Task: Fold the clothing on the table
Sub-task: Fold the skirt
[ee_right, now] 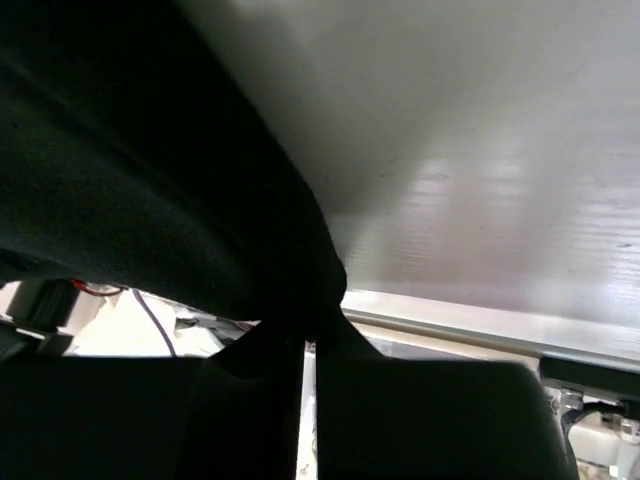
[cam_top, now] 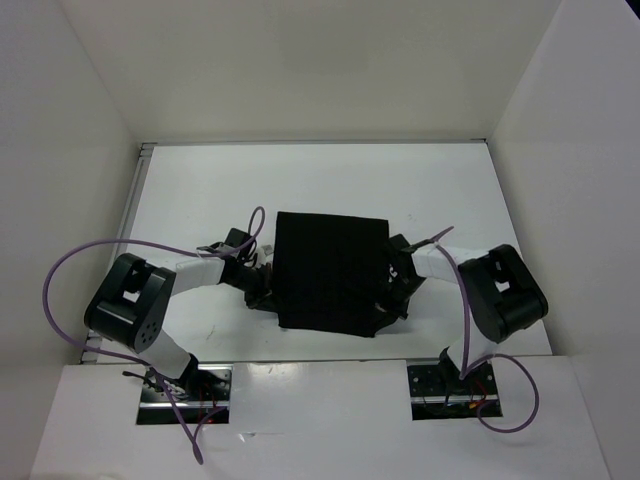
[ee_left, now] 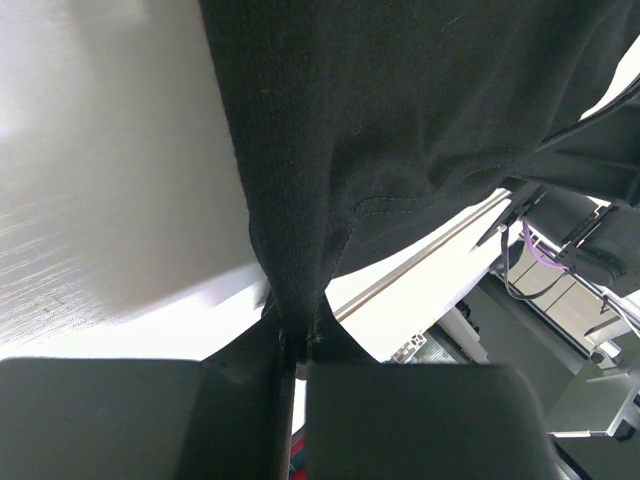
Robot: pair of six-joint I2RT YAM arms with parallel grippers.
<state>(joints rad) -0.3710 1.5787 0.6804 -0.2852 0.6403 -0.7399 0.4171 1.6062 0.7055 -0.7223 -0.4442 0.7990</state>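
The black clothing lies as a roughly square panel in the middle of the white table. My left gripper is at its near left edge and my right gripper at its near right edge. In the left wrist view the left gripper is shut on a pinched fold of the clothing, which rises off the table towards the jaws. In the right wrist view the right gripper is shut on a bunched edge of the clothing, lifted above the table.
White walls close in the table on three sides. A metal rail runs along its left edge. Purple cables loop beside both arms. The arm bases sit on the near ledge.
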